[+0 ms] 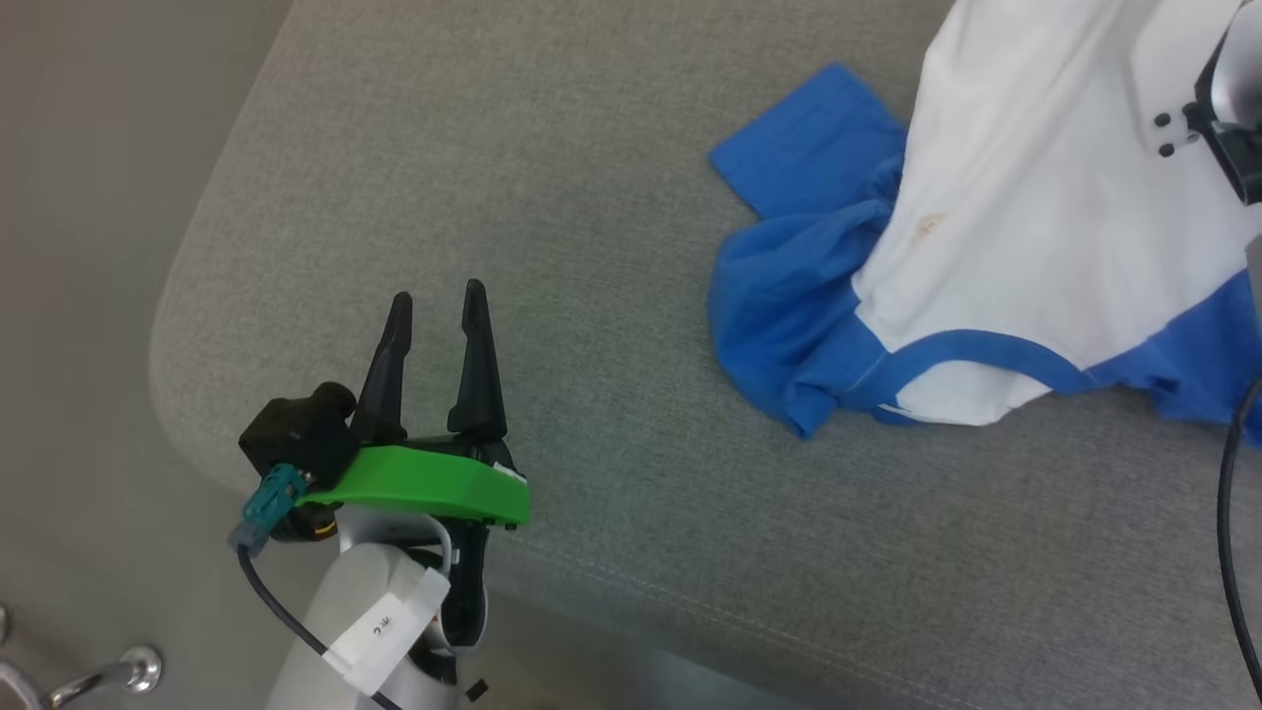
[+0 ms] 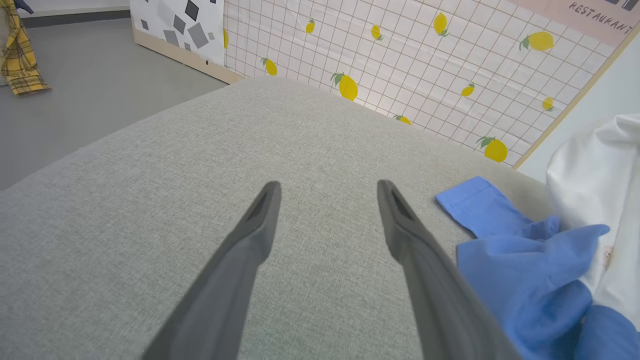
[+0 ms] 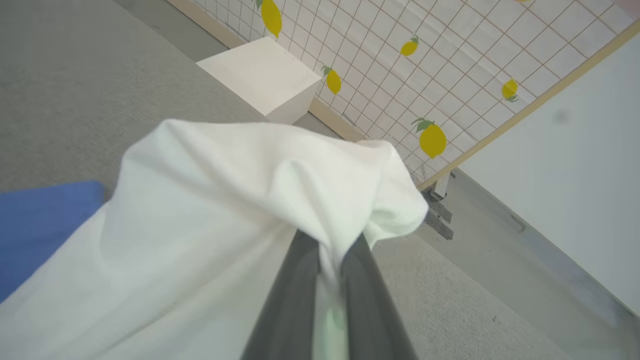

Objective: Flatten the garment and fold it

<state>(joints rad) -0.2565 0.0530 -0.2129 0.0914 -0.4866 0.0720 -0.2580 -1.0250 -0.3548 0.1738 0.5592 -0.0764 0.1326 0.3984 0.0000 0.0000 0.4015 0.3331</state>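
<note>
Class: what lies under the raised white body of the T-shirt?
Bunched blue sleeve fabric pokes out beneath the garment, resting on the grey cushion. Whatever lies further under is covered.

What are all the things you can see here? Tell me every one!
garment: one, white with blue sleeves, crumpled on the cushion, white part held up.
cushion: one, grey, under the garment.
lemon wall: one, white grid with yellow lemons, behind the cushion.
box: one, white, beside the lemon wall.
checked cloth: one, yellow, far off by the floor.
left gripper: one, dark, open over bare cushion.
right gripper: one, dark, shut on the garment's white fabric.
</note>
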